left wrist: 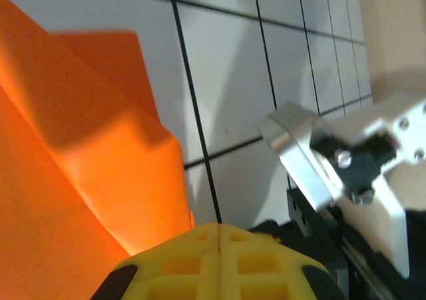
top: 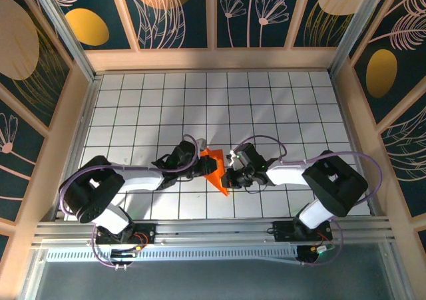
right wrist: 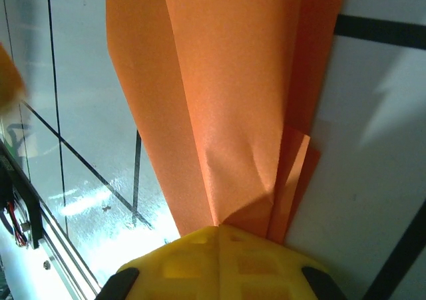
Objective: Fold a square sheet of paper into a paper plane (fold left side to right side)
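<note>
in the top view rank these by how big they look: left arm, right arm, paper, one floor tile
1. Left arm and right arm: look alike, tied largest.
2. Paper.
3. Floor tile, only a little smaller than the paper that shows.

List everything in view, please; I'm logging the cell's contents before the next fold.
paper: one, bright orange, partly folded, mid-table between the two grippers
table: one, white tiles with black grid lines, under everything
wall panels: several, dark floral print in wooden frames, around the table
rail: one, silver, along the near edge
left arm: one, black and white, near left
right arm: one, black and white, near right
left gripper: one, yellow-tipped, shut, at the paper's edge
right gripper: one, yellow-tipped, shut on the paper
</note>
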Robot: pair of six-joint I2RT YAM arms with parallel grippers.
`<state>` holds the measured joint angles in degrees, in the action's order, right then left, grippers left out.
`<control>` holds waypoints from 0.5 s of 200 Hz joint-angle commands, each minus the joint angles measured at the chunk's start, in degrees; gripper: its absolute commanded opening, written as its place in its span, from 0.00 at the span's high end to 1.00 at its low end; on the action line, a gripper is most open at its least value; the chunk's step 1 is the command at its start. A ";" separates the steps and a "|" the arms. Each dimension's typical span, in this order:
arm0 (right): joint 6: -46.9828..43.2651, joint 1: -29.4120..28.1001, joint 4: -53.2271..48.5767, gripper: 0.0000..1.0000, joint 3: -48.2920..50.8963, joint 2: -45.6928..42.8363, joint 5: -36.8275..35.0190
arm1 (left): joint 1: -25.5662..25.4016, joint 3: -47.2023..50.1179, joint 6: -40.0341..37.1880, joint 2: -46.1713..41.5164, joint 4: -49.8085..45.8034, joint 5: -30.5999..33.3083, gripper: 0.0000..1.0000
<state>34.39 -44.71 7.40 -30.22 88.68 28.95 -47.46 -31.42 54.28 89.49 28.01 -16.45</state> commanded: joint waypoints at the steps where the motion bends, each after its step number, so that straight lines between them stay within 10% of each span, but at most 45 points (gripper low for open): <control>1: -2.04 0.14 -5.03 1.00 2.70 3.20 -3.20 | -1.24 0.41 2.15 2.25 5.32 -0.87 1.00; 100: -3.27 0.35 -7.71 1.00 2.12 4.08 -3.73 | -1.75 -1.13 3.69 8.41 3.67 2.00 1.00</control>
<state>33.15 -44.23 7.57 -30.22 89.10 29.95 -48.99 -31.46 57.49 97.06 31.94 -16.01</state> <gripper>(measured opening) 0.051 0.048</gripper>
